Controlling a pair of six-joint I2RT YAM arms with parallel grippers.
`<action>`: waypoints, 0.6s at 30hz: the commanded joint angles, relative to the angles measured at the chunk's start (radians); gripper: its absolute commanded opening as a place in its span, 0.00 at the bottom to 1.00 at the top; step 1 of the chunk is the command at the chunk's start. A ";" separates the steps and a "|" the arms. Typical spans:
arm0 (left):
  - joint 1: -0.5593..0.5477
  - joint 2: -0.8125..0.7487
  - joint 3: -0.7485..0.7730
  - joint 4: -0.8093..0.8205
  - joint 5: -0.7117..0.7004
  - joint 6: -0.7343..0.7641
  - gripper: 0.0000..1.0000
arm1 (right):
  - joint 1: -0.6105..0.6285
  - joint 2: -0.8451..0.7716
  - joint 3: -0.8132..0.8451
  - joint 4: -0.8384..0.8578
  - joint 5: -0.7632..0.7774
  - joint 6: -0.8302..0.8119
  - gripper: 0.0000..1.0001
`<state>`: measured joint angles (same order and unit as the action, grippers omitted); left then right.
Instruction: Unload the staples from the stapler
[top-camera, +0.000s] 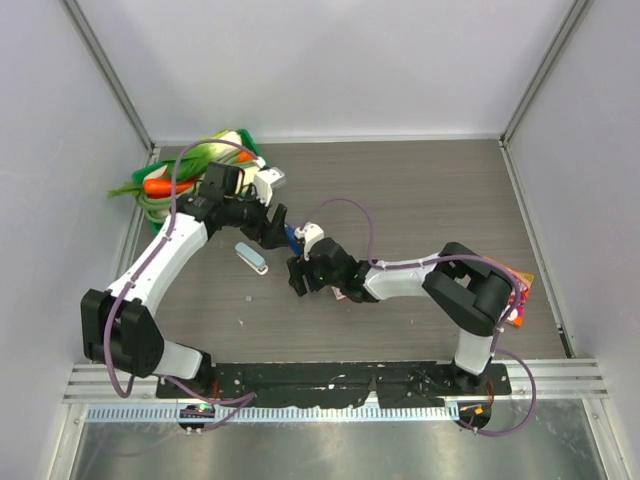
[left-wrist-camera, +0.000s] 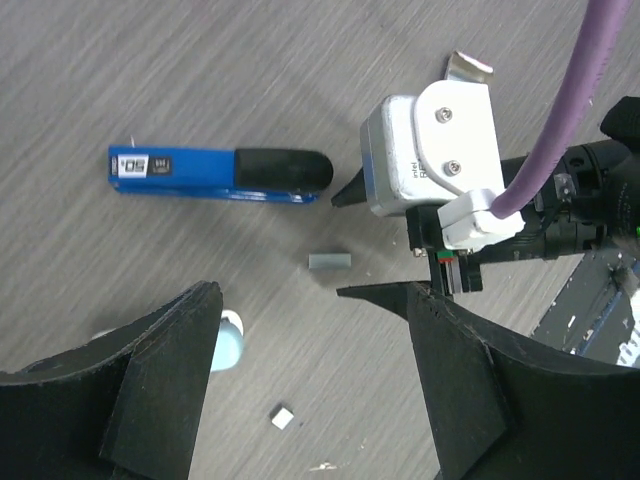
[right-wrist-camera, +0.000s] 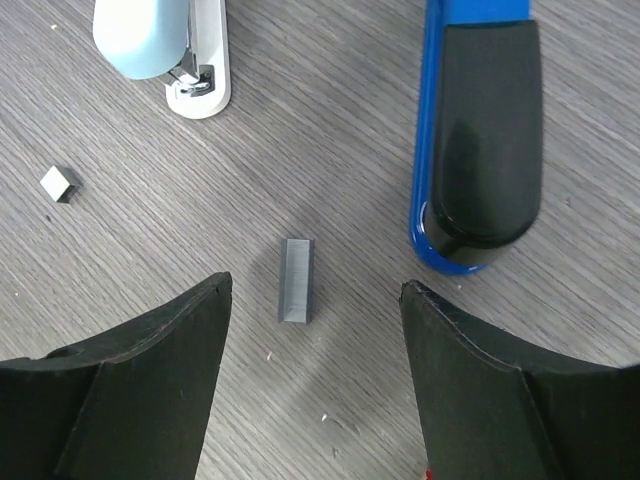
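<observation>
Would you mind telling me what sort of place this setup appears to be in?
Probably a robot test booth in a lab: plain white walls on metal posts box in a wood-grain table, and the left arm and right arm are bolted to a black plate at its near edge.

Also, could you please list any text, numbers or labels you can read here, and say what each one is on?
Blue stapler: a small black label with white characters, too small to read reliably.
Orange packet: any print is too blurred to read.
Nothing else carries legible text.
</observation>
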<state>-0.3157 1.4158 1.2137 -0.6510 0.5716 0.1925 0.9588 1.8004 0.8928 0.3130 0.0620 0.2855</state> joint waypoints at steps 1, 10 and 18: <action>0.046 -0.066 -0.008 -0.027 0.056 0.019 0.79 | 0.038 0.022 0.061 0.026 0.033 -0.057 0.73; 0.064 -0.092 -0.009 -0.045 0.042 0.027 0.79 | 0.096 0.068 0.098 -0.044 0.159 -0.123 0.59; 0.067 -0.104 -0.014 -0.052 0.016 0.030 0.78 | 0.126 0.076 0.090 -0.084 0.214 -0.138 0.44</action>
<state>-0.2546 1.3468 1.1976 -0.6952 0.5911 0.2142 1.0775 1.8725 0.9596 0.2520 0.2241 0.1616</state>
